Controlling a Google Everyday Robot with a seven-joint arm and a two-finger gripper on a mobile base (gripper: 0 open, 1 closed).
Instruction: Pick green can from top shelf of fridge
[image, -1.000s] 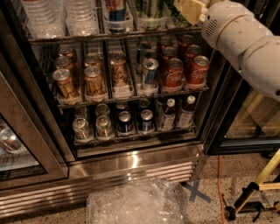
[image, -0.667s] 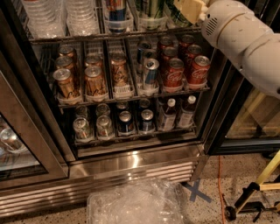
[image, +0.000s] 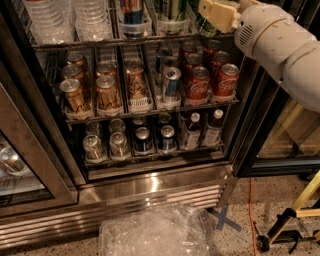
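You will find the green can (image: 171, 9) on the top shelf (image: 100, 44) of the fridge (image: 150, 189), right of centre and standing in a clear holder; its upper part is cut off by the top edge of the view. The gripper (image: 216, 14) is just to the right of the can at the same shelf; you cannot tell whether it touches the can, how far open it is, or whether it has hold of anything. The white arm (image: 280, 45) runs from it to the right. A blue can (image: 131, 7) stands left of the green can, with clear plastic cups (image: 55, 17) farther left. On the rack below, red cola cans (image: 197, 82) sit on the right and gold-brown cans (image: 75, 95) on the left. A crumpled clear plastic sheet (image: 155, 235) lies on the near floor.
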